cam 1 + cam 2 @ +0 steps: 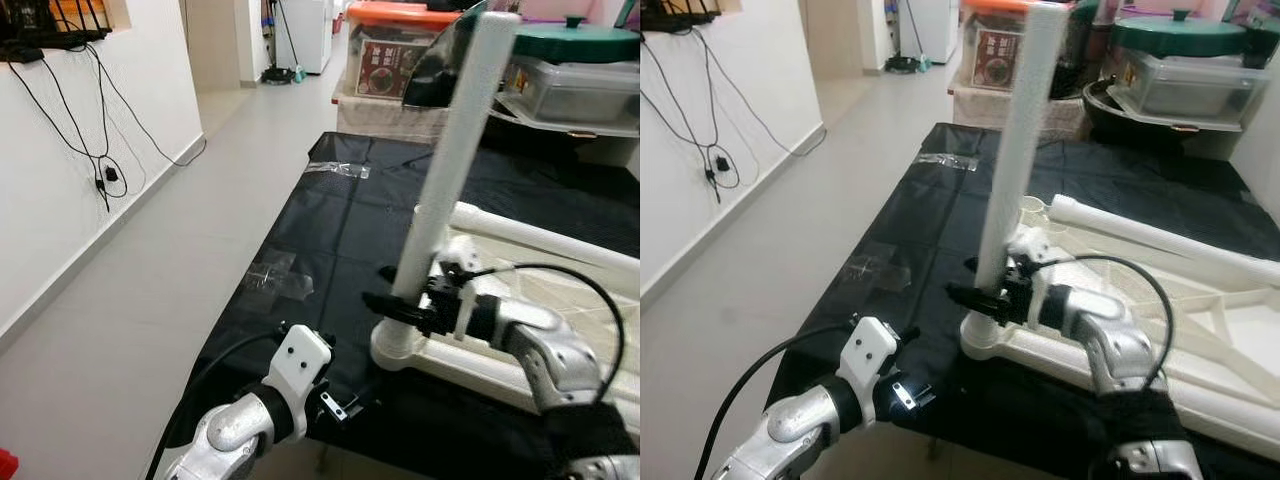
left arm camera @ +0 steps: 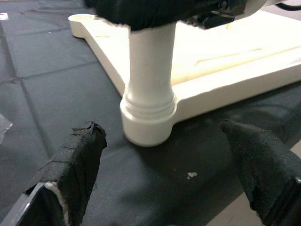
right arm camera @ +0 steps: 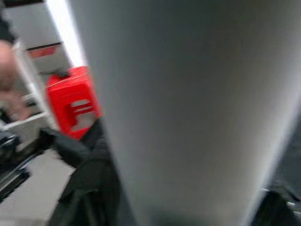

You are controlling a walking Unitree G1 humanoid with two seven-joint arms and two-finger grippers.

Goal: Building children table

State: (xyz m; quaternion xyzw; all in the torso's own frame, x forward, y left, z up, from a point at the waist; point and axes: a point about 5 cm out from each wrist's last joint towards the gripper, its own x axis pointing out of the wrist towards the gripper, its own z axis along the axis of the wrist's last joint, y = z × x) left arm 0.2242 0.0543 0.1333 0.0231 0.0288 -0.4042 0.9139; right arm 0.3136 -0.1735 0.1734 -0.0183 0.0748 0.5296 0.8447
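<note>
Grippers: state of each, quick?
Left gripper: open, empty, hovering low near the corner socket.
Right gripper: shut on the white table leg, which stands upright in that socket.

Bright, even indoor light — eye views sharp, right wrist view blurred.

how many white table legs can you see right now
2. One table leg stands upright in the corner socket of the upturned tabletop, gripped low by the right gripper. A second leg lies across the tabletop behind it. Others may be hidden out of frame.
</note>
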